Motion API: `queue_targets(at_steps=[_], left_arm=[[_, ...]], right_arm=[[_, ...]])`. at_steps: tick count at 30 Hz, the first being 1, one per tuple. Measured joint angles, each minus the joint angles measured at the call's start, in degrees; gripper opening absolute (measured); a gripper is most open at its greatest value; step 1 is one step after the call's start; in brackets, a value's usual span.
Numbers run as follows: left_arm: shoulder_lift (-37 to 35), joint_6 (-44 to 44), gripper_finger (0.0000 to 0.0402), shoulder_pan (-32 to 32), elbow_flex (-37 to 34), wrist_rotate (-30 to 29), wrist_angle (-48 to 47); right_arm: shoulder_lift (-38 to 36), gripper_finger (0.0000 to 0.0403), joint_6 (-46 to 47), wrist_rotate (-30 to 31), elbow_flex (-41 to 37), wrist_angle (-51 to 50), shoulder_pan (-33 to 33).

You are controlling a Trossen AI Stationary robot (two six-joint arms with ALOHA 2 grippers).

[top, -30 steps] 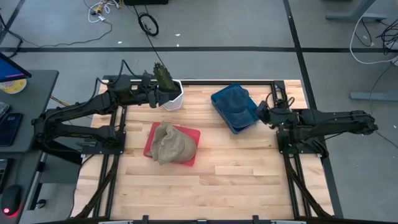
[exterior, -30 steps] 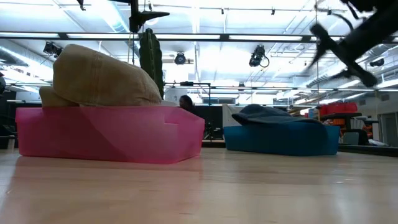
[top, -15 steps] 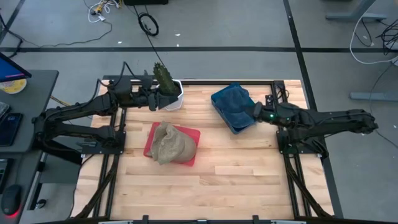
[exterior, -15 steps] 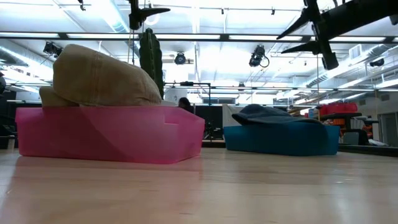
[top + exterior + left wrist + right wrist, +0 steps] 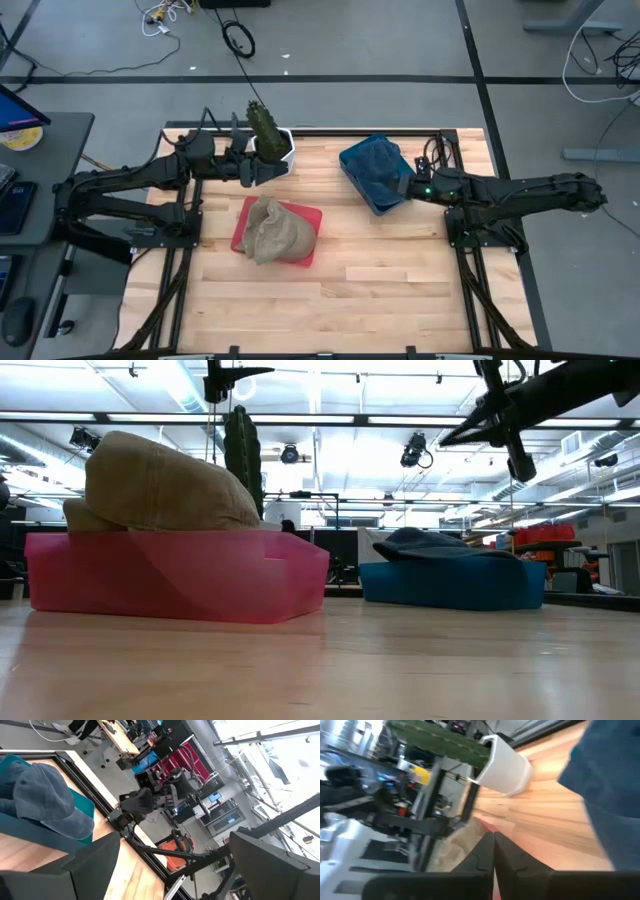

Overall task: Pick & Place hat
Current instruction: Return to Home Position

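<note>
The counter (image 5: 380,290) is carrying a brown cap (image 5: 272,232) in a red bin (image 5: 313,216) and a blue cap (image 5: 376,163) in a blue bin (image 5: 450,588). The left pincer (image 5: 251,167) is hovering open near the far edge, and the right pincer (image 5: 403,186) is hovering closed.

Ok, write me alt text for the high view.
Seen from above, a brown cap sits in a red bin on a wooden table, and a blue cap lies in a blue bin farther back on the right. The left gripper is by a potted plant; the right gripper is beside the blue bin.
</note>
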Motion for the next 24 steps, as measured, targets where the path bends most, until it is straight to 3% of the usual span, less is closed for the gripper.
queue_targets(at_steps=[9,14,19,24], left_arm=[[0.0,0.6,0.038,-1.9,0.0,-0.2,-0.1],[0.0,0.6,0.038,-3.1,0.0,-0.2,-0.1],[0.0,1.8,0.038,-5.2,0.0,-0.2,-0.1],[0.0,9.2,0.0379,-7.8,0.0,-2.3,0.0]], right_arm=[[0.6,0.0002,-0.2,-2.7,0.3,-5.9,-1.1],[1.6,0.0001,-3.0,-4.8,5.0,-11.8,-0.7],[4.9,0.0001,-10.9,-4.7,14.6,-20.7,-0.5],[9.6,0.0001,-26.3,-6.3,24.4,-26.1,0.1]])
